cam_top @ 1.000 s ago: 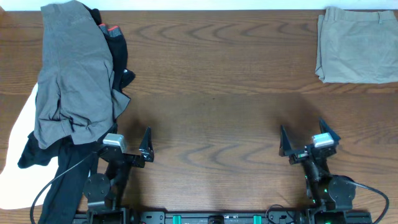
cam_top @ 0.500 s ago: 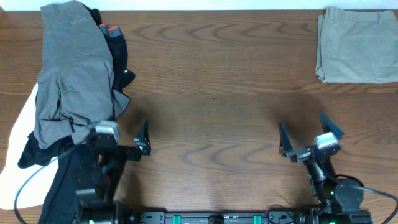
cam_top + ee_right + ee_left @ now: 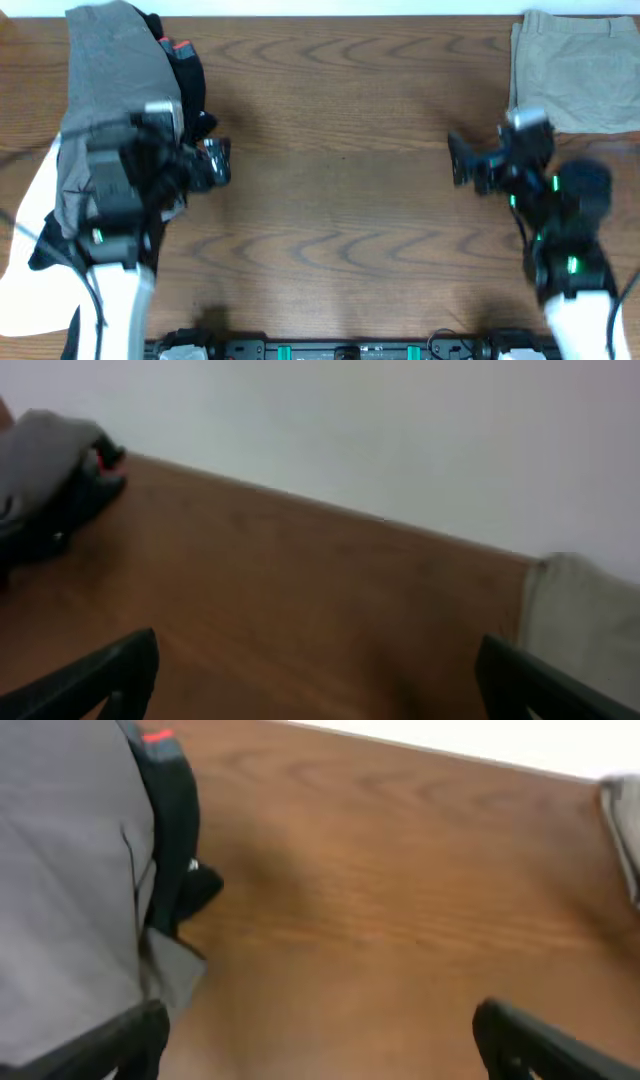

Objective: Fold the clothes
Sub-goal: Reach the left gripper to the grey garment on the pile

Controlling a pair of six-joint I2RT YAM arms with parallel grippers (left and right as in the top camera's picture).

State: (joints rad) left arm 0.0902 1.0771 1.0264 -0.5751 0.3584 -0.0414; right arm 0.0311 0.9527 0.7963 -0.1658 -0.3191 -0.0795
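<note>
**Operator:** Where do the clothes lie?

**Inspector:** You have an unfolded heap at the left end of the table. A grey garment lies crumpled on top. A black garment shows from under its right edge, with a small red tag near the far end. A white cloth sticks out from beneath the heap at the table's left edge. At the far right corner you have a folded tan garment, lying flat and well apart from the heap.

**Operator:** And my left gripper?

**Inspector:** Your left gripper has its fingers spread wide, with only bare wood between them. It grips nothing. It sits at the right edge of the heap, and its wrist view shows one finger in front of the grey garment. Whether it touches the fabric I cannot tell, as the overhead view is blurred there.

**Operator:** The right one?

**Inspector:** Your right gripper is likewise spread wide and empty. It stands over bare table, near the folded tan garment's near left corner but apart from it. Its camera looks along the table towards the heap, with a white wall behind.
</note>
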